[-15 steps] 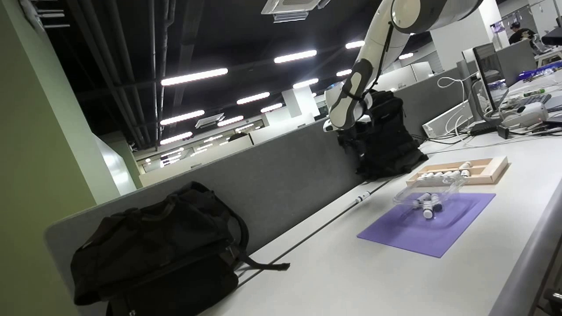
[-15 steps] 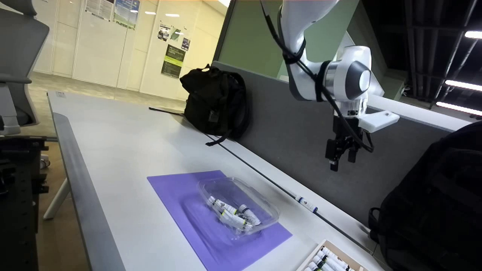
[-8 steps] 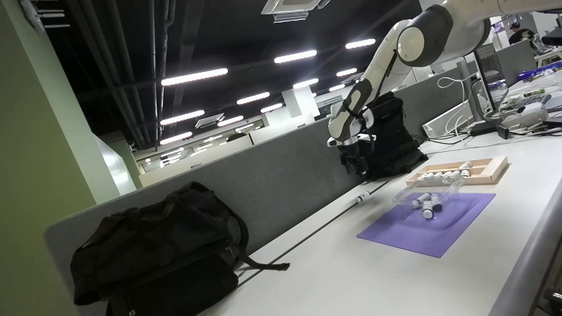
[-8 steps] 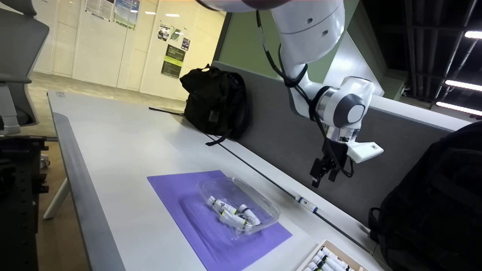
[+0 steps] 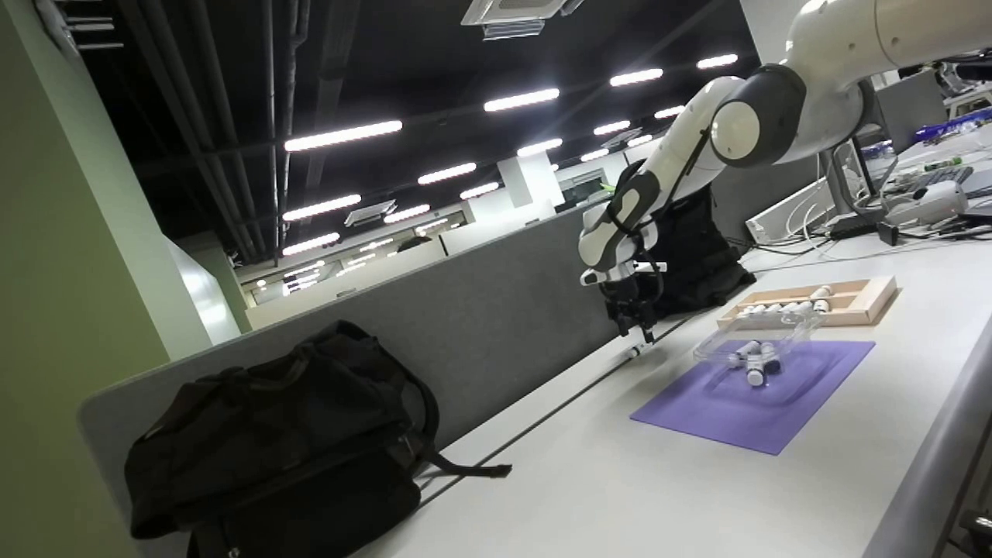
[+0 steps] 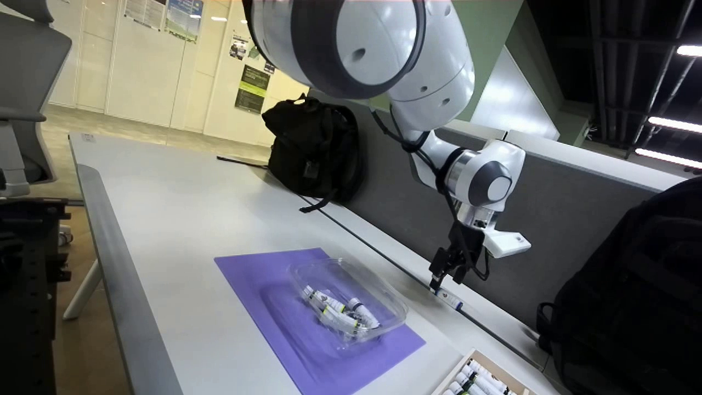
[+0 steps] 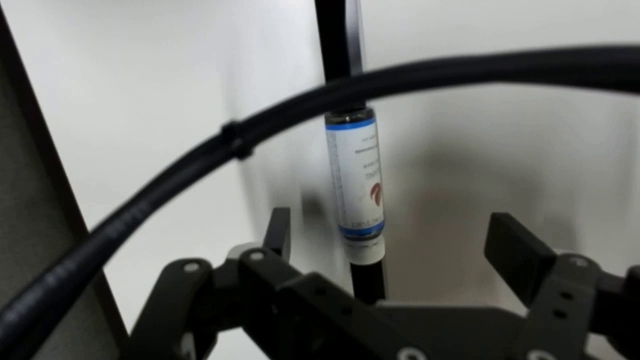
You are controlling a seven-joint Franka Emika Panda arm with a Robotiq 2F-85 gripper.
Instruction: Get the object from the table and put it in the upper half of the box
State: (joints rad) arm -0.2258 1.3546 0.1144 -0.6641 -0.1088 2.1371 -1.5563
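In the wrist view, my gripper (image 7: pixel 390 235) hovers, fingers apart, over a white-capped labelled vial (image 7: pixel 356 175) lying along the dark slot (image 7: pixel 334 40) in the desk (image 7: pixel 150 90). It's nearer the left finger; I should centre on its middle, lower evenly, close gently.

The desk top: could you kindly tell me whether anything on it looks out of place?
Yes: one white-labelled vial lies alone along the dark strip, apart from the other vials, grouped in the wooden box and the clear plastic container. No spill shows.
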